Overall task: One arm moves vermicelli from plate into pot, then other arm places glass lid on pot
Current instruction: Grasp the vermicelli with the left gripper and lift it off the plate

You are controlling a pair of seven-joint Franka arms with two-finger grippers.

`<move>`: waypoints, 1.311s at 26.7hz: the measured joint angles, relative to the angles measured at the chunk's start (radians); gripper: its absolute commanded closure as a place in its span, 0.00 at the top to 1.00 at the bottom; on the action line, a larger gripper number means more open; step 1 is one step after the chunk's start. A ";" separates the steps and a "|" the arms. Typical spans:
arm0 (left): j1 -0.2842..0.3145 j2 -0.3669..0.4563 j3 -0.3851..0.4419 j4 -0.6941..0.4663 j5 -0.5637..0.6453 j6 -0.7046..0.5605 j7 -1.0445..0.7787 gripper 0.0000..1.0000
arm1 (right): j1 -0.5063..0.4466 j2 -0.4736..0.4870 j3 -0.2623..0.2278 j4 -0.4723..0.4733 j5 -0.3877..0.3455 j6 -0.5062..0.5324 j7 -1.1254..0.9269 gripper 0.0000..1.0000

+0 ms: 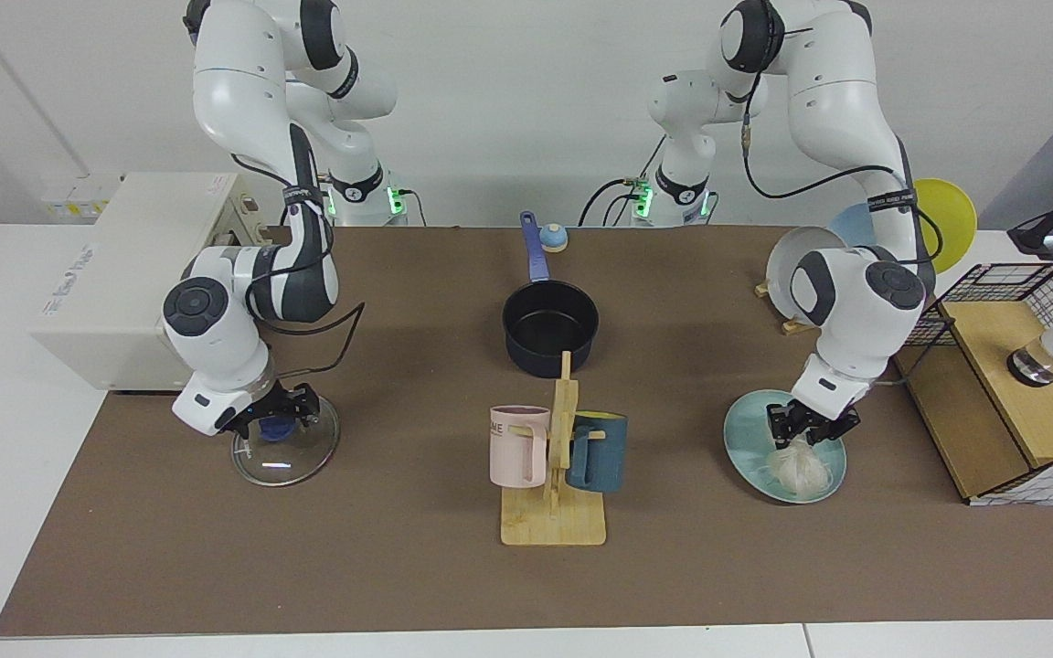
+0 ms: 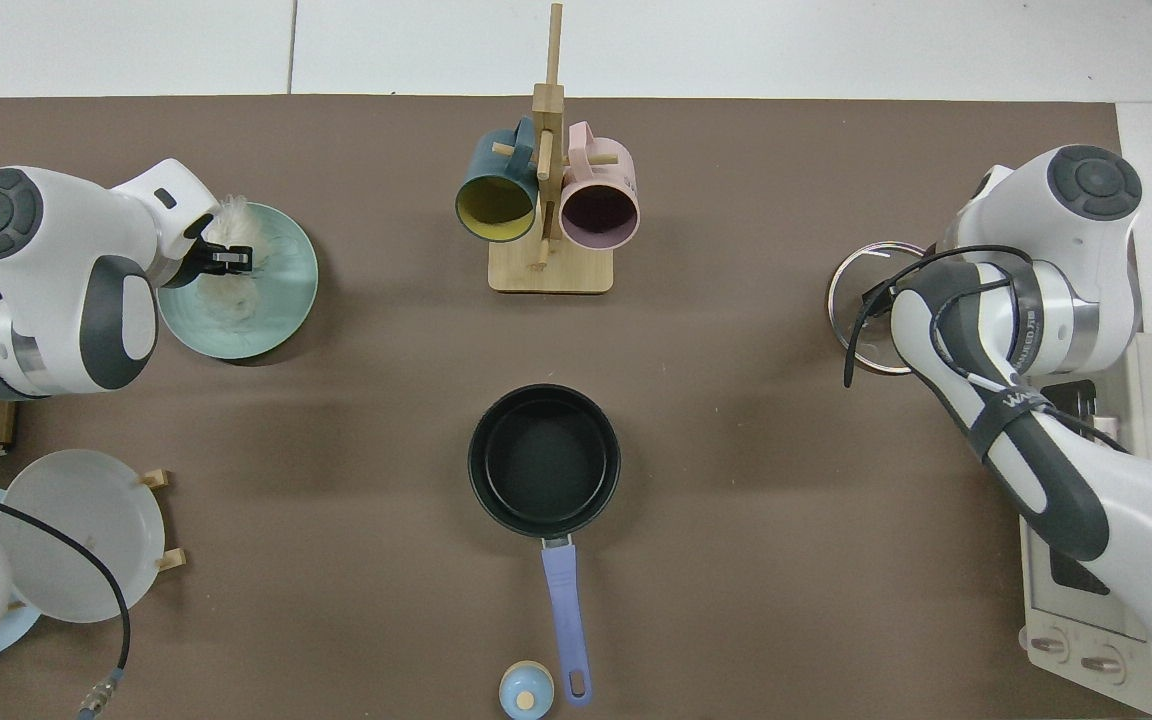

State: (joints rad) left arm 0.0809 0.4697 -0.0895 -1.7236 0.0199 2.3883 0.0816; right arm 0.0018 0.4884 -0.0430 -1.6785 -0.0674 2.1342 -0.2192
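Observation:
My left gripper (image 1: 805,431) is down on the pale mint plate (image 1: 746,439) at the right of the facing view, shut on the top of the whitish vermicelli (image 1: 799,468). From above, the left gripper (image 2: 234,262) pinches the vermicelli (image 2: 226,295) near the plate's (image 2: 286,290) middle. The dark navy pot (image 1: 550,324) stands empty at mid-table, its handle toward the arm bases. My right gripper (image 1: 275,420) is low over the glass lid (image 1: 293,457) at the left, open, fingers either side of the blue knob (image 1: 275,430). In the top view the right arm hides most of the lid (image 2: 856,300).
A wooden mug stand (image 1: 556,512) with a pink and a teal mug stands in front of the pot. A plate rack (image 1: 805,265) and a wooden box with wire basket (image 1: 1011,393) flank the left arm. A white appliance (image 1: 124,265) sits behind the lid.

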 measured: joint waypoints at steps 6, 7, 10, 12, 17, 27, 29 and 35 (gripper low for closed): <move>0.003 -0.041 0.003 0.002 0.000 -0.018 0.001 0.00 | 0.000 0.000 0.000 0.001 0.000 -0.034 0.000 1.00; 0.003 -0.053 0.003 0.003 0.000 -0.033 0.002 0.00 | 0.000 0.000 0.000 0.002 0.000 -0.043 0.000 1.00; 0.004 -0.101 0.007 0.003 0.000 -0.095 0.022 0.00 | 0.002 0.000 0.002 0.006 0.000 -0.069 0.000 1.00; 0.005 -0.141 0.011 0.003 0.000 -0.153 0.040 0.00 | 0.002 0.000 0.002 0.009 0.000 -0.078 0.000 1.00; 0.006 -0.255 0.018 0.002 0.000 -0.319 0.078 0.00 | 0.004 0.003 0.002 0.013 0.000 -0.083 0.000 1.00; 0.017 -0.447 0.032 -0.024 0.000 -0.509 0.118 0.00 | 0.002 0.054 -0.001 0.096 0.000 -0.163 0.000 1.00; 0.016 -0.486 0.030 -0.044 0.000 -0.527 0.118 0.00 | 0.001 0.063 -0.002 0.113 0.000 -0.175 0.000 1.00; 0.014 -0.540 -0.010 -0.096 -0.002 -0.537 0.070 0.00 | 0.001 0.078 -0.002 0.132 0.000 -0.176 0.000 0.93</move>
State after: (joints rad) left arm 0.0945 -0.0703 -0.0997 -1.8193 0.0184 1.8515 0.1519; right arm 0.0024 0.5668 -0.0447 -1.5461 -0.0673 1.9583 -0.2192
